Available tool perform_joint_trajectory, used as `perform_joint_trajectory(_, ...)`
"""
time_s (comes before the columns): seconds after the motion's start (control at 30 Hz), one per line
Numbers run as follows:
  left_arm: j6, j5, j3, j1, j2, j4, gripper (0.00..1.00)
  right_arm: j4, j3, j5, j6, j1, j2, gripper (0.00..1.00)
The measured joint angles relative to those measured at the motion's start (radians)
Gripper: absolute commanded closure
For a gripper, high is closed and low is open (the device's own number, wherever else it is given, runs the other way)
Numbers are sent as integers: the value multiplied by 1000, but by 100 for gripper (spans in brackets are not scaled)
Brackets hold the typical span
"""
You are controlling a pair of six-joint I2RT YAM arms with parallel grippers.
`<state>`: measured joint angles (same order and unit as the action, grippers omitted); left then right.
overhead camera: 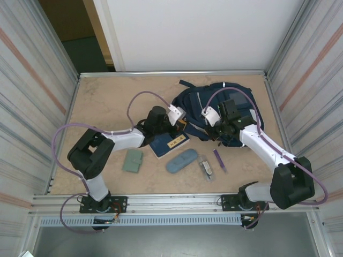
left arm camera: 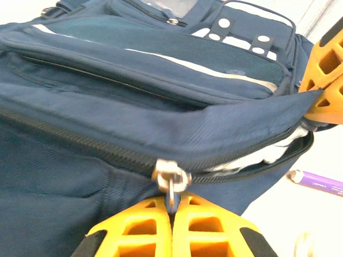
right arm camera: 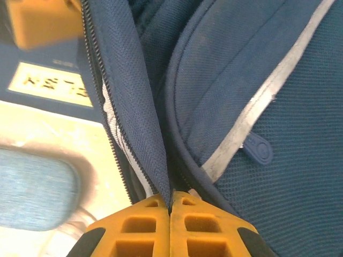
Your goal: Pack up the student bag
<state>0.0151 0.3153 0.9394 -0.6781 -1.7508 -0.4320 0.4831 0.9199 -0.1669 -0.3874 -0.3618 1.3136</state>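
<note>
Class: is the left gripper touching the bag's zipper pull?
Touching. Left wrist view: the left gripper is shut on the zipper pull of the student bag.

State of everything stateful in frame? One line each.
bag: on table, main zip partly open.
left gripper: shut on zip pull.
right gripper: shut on bag's opening edge.
booklet: closed, flat on table.
wallet: closed, on table.
case: on table, closure unclear.
pen: lying on table.
</note>
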Motion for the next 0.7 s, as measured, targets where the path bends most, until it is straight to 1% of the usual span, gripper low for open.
perform_joint_trajectory(0.1, 3, 8, 17, 45, 7, 61, 100, -14, -38, 55, -42, 3, 0, 99)
perform_joint_trajectory(0.17, 4, 26, 47, 58, 6, 109, 100, -16, -66, 82, -46, 6, 0, 77)
perform_joint_trajectory(0.23, 3, 33, 70, 49, 6, 119, 100, -19, -79, 89, -26, 8, -14, 59)
perform_joint_trajectory(0.27, 0, 34, 77, 37, 6, 116, 100, -29, -88, 87, -9, 7, -32, 55)
perform_joint_trajectory(0.3, -2, 36, 82, 26, 6, 115, 100, -39, -99, 80, 7, 3, -60, 52)
perform_joint_trajectory(0.37, -4, 39, 95, -6, 6, 129, 100, -66, -125, 37, 36, -13, -135, 43)
perform_joint_trajectory(0.4, -4, 44, 105, -18, 4, 140, 100, -79, -135, 16, 43, -20, -167, 40)
perform_joint_trajectory(0.47, -4, 58, 129, -41, -4, 152, 100, -125, -160, -22, 37, -40, -222, 38)
perform_joint_trajectory(0.53, -4, 63, 137, -56, -6, 151, 100, -162, -167, -33, 35, -53, -219, 38)
perform_joint_trajectory(0.63, -4, 63, 138, -62, -6, 154, 100, -194, -146, -34, 35, -61, -116, 36)
perform_joint_trajectory(0.7, -4, 63, 138, -56, -6, 156, 100, -196, -123, -30, 23, -61, -31, 37)
